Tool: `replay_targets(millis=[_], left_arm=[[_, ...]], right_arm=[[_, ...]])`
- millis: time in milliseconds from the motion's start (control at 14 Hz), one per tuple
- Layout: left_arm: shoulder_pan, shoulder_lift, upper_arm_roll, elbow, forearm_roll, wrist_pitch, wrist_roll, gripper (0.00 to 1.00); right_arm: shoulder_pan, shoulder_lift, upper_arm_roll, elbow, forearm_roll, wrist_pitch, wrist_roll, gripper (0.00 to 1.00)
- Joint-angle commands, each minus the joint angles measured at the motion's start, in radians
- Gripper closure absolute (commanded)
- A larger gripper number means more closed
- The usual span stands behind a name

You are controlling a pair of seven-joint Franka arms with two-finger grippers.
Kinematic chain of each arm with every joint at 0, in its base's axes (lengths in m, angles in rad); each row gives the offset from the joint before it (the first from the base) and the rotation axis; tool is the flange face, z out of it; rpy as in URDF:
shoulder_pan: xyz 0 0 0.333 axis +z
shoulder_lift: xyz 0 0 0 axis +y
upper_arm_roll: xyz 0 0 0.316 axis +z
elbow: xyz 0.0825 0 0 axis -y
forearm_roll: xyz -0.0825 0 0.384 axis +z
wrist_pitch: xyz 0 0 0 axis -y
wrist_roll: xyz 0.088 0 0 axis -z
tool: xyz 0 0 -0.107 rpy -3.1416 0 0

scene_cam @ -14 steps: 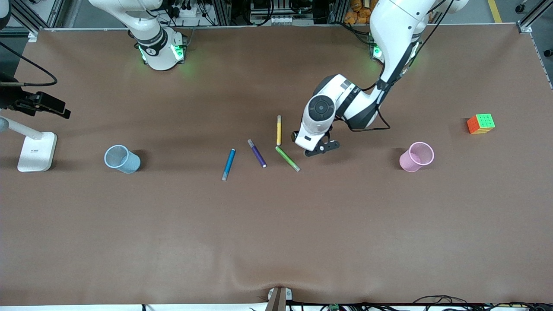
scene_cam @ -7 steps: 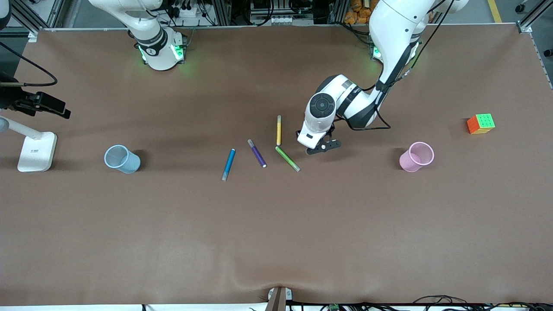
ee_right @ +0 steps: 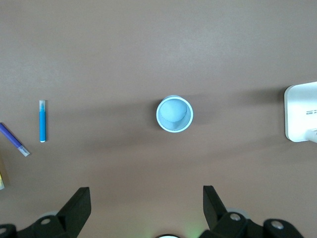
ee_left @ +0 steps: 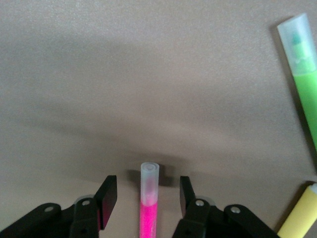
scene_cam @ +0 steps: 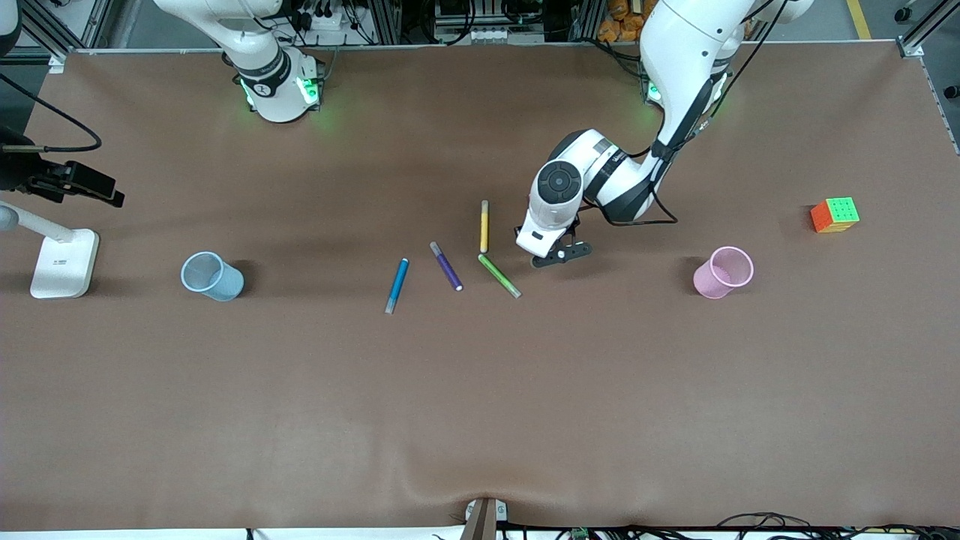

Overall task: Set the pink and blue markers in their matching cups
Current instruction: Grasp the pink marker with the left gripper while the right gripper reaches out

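Observation:
The pink marker (ee_left: 148, 203) with its pale cap lies on the table between the fingers of my open left gripper (ee_left: 144, 196), with a gap on each side. In the front view the left gripper (scene_cam: 559, 256) is low over the table beside the green marker, and the pink marker is hidden under the hand. The blue marker (scene_cam: 396, 285) lies mid-table and also shows in the right wrist view (ee_right: 42, 121). The blue cup (scene_cam: 212, 276) stands toward the right arm's end. The pink cup (scene_cam: 723, 271) stands toward the left arm's end. My right gripper (ee_right: 146, 203) is open, high over the blue cup (ee_right: 174, 114).
A green marker (scene_cam: 499, 275), a yellow marker (scene_cam: 484, 226) and a purple marker (scene_cam: 445, 265) lie close by the left gripper. A colour cube (scene_cam: 834, 214) sits past the pink cup. A white lamp base (scene_cam: 64, 262) stands beside the blue cup.
My left hand has come down lower over the pink marker. The markers and cups have not moved.

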Motion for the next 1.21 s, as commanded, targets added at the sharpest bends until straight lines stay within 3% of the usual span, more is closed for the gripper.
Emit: replay_targets(millis=[0,214,357,714,1000,1143], left_arm=[[-0.001,0.010,0.000,-0.007,0.023,0.023,-0.018,0.49],[-0.004,0.018,0.000,-0.007,0.023,0.038,-0.018,0.59],[0.001,0.016,0.000,-0.007,0.023,0.038,-0.018,0.97],[0.008,-0.016,0.000,-0.005,0.024,0.020,-0.015,1.00],[0.015,-0.122,0.007,-0.003,0.028,-0.093,-0.003,1.00],[0.069,-0.175,0.003,-0.005,0.047,-0.138,0.005,1.00]], right_arm=[[-0.005,0.005,0.013,-0.014,0.007,0.004,-0.001,0.00],[0.042,0.036,0.013,-0.025,0.021,0.023,-0.002,0.00],[0.087,0.068,0.013,-0.025,0.021,0.049,-0.002,0.00],[0.167,0.137,0.013,-0.025,0.021,0.155,-0.001,0.00],[0.216,0.194,0.013,-0.025,0.021,0.223,0.013,0.00],[0.236,0.214,0.013,-0.024,0.022,0.241,0.013,0.00]])
